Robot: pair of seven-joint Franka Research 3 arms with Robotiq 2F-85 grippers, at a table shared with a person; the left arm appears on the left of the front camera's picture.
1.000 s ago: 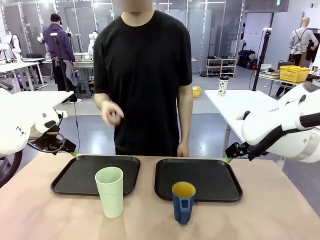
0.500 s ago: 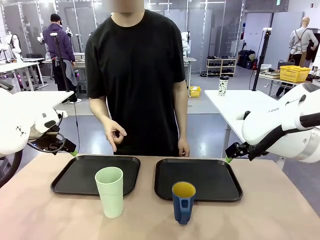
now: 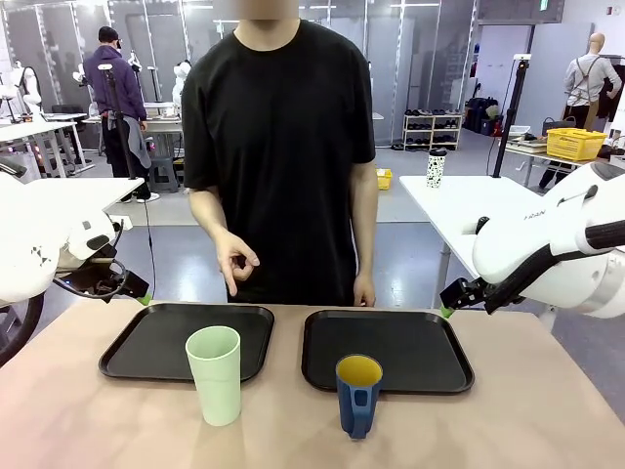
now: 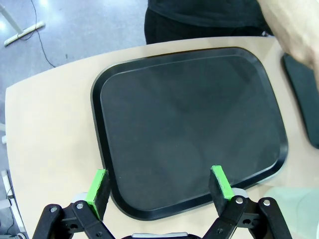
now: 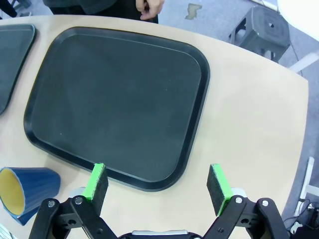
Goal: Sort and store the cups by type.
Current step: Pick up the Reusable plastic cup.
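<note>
A tall pale green tumbler [image 3: 215,374] stands upright on the table in front of the left black tray [image 3: 146,353]; its rim shows faintly in the left wrist view [image 4: 294,199]. A dark blue mug [image 3: 358,393] with a yellow inside stands in front of the right black tray [image 3: 420,357], and appears at the lower left of the right wrist view [image 5: 27,191]. My left gripper [image 4: 158,185] hangs open above the left tray [image 4: 189,124]. Over the right tray [image 5: 114,99] my right gripper [image 5: 157,186] is open too. Both grippers hold nothing.
A person in a black shirt stands at the far side, one hand [image 3: 235,259] raised above the left tray, the other hand [image 3: 362,290] down near the table's far edge. The table [image 3: 537,410] has bare wood on both outer sides.
The person's raised hand dropped lower and moved a little to the right, and the body shifted sideways and back. Cups, trays and both arms stayed still.
</note>
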